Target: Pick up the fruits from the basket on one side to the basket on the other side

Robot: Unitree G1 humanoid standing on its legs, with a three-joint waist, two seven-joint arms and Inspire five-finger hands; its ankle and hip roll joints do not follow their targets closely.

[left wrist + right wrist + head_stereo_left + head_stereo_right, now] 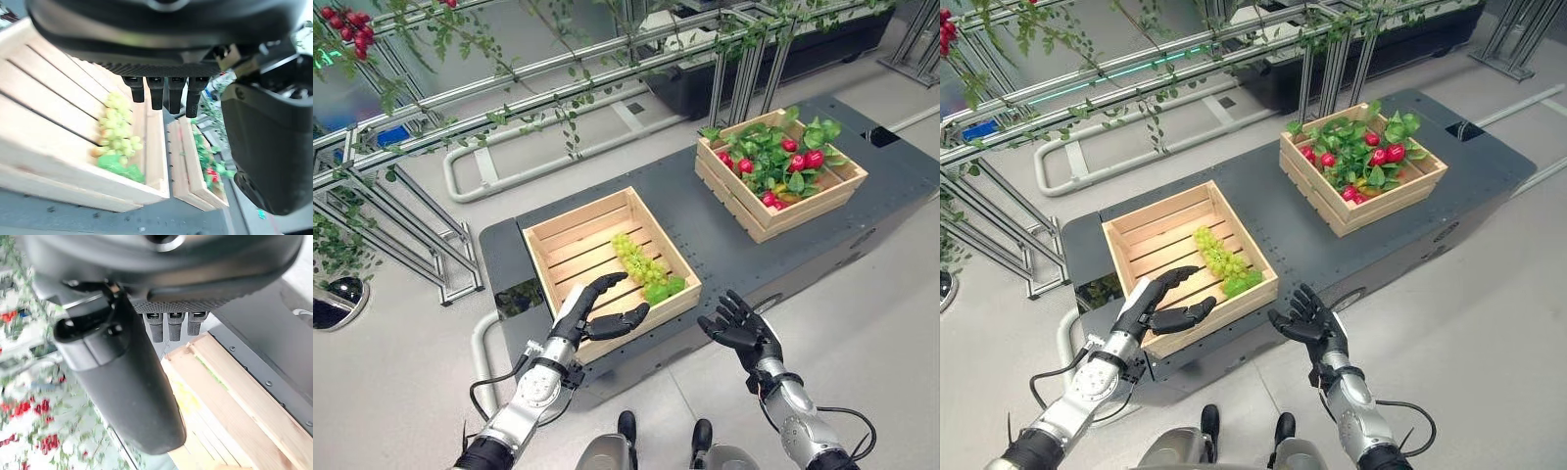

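A bunch of green grapes (642, 265) with a leafy green piece lies in the near wooden crate (566, 232) on the dark platform. A second crate (743, 213) at the far right holds red fruits (805, 161) among green leaves. My left hand (598, 315) hovers over the near crate's front edge, open, fingers extended toward the grapes (116, 128), holding nothing. To the right, my right hand (741, 327) is off the platform's front edge, open and empty. In the right wrist view the near crate's corner (230, 401) lies past the fingers.
The dark platform (705, 245) carries both crates with bare surface between them. Behind it run metal rails (509, 98) with hanging vines and red berry clusters (347, 27). A dark planter box (744, 69) stands at the back.
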